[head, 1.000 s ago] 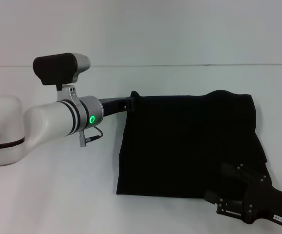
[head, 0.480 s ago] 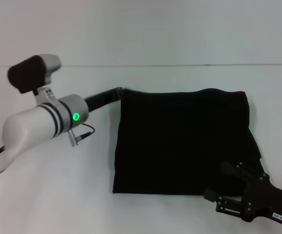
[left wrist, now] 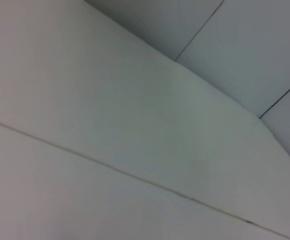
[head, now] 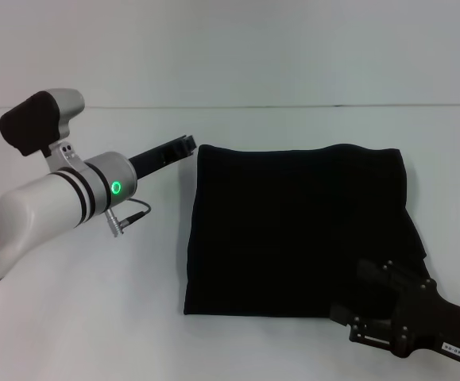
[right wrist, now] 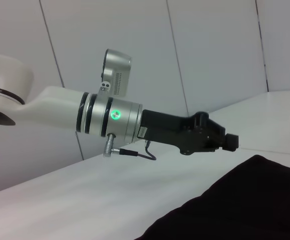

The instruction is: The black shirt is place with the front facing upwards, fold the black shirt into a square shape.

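The black shirt (head: 297,230) lies folded into a rough square on the white bench (head: 94,317), right of the frame's middle. The left pincer (head: 183,145) hangs just beside its upper left corner, holding nothing; whether it is open I cannot tell. The right pincer (head: 373,313) sits at the lower right, by the shirt's near edge; its state is unclear too.

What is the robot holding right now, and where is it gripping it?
Nothing. The left gripper hangs just off the far left corner of the black shirt, clear of the cloth. The right gripper sits at the shirt's near right corner, grasping nothing visible.
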Controlling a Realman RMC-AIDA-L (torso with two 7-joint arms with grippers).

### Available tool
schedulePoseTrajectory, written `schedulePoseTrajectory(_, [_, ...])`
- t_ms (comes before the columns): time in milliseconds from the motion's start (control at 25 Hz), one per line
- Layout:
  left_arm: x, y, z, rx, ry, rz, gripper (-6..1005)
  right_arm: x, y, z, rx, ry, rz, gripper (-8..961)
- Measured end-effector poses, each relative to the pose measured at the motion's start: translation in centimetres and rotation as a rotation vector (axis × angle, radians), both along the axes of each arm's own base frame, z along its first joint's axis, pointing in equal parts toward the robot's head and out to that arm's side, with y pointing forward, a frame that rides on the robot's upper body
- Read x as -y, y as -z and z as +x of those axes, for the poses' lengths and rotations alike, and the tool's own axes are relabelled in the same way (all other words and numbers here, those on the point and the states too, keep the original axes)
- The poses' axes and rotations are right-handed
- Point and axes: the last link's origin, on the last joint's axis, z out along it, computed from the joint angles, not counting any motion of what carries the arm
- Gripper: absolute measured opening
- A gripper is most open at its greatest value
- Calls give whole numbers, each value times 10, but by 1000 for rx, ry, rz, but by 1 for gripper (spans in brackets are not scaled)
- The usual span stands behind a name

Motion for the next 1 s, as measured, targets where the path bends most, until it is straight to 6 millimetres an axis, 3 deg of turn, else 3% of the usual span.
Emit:
schedulePoseTrajectory(200, [7, -1, 5, 92, 32, -33, 99, -1, 0, 0, -5, 9, -6, 947])
schedulePoseTrajectory(360, [11, -9, -4, 198, -48, -89, 111, -1, -1, 1, -6, 15, -10, 947])
schedulePoseTrajectory(640, [13, -5, -12, 167, -92, -100, 417, -2, 0, -1, -5, 9, -16, 946])
schedulePoseTrajectory(1000, [13, 8, -2, 124, -63, -101, 791, -2, 1, -2, -4, 4, -22, 944])
